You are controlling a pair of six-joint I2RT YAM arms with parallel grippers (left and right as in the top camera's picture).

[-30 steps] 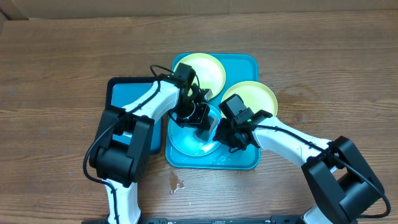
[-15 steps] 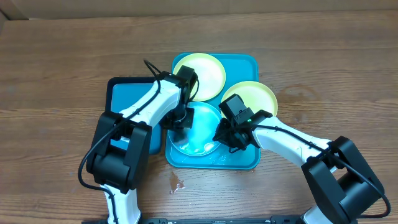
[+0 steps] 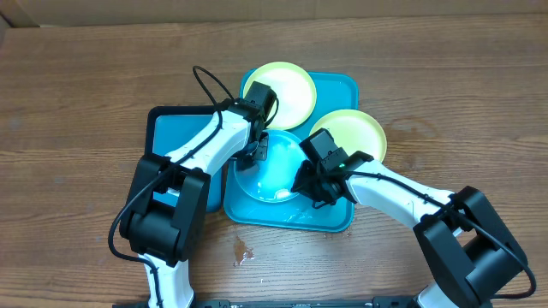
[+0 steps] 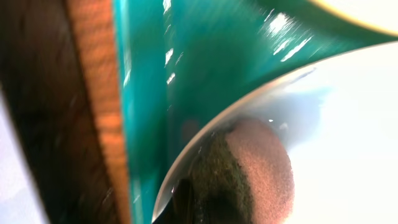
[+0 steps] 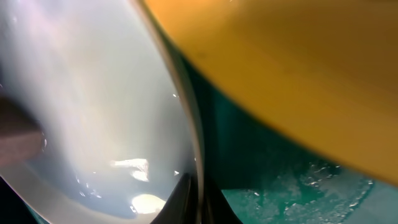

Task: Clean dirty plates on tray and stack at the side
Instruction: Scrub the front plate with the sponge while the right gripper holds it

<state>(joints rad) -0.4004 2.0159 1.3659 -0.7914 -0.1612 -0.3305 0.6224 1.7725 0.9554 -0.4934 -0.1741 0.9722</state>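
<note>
The turquoise tray (image 3: 334,214) holds three plates. Two lime-yellow plates lie at the far middle (image 3: 287,90) and at the right (image 3: 351,133). The pale blue plate (image 3: 274,171) lies at the tray's near left. My left gripper (image 3: 259,147) is shut on a dark brown sponge (image 4: 255,174) and presses it on the pale blue plate (image 4: 354,143) near its left rim. My right gripper (image 3: 306,184) is shut on that plate's right rim (image 5: 194,186). In the right wrist view the plate (image 5: 87,93) is tipped up, with a yellow plate (image 5: 280,62) beside it and the wet tray (image 5: 292,193) below.
A smaller black-rimmed blue tray (image 3: 175,128) lies just left of the turquoise tray, partly under my left arm. Water drops (image 3: 244,254) sit on the wood tabletop (image 3: 86,103) in front of the tray. The left wrist view shows the tray wall (image 4: 205,62) and the table (image 4: 93,106).
My left gripper swept the sponge left, then toward the far rim of the pale blue plate. The tray and its plates turned and shifted slightly. My right gripper held its place on the rim.
</note>
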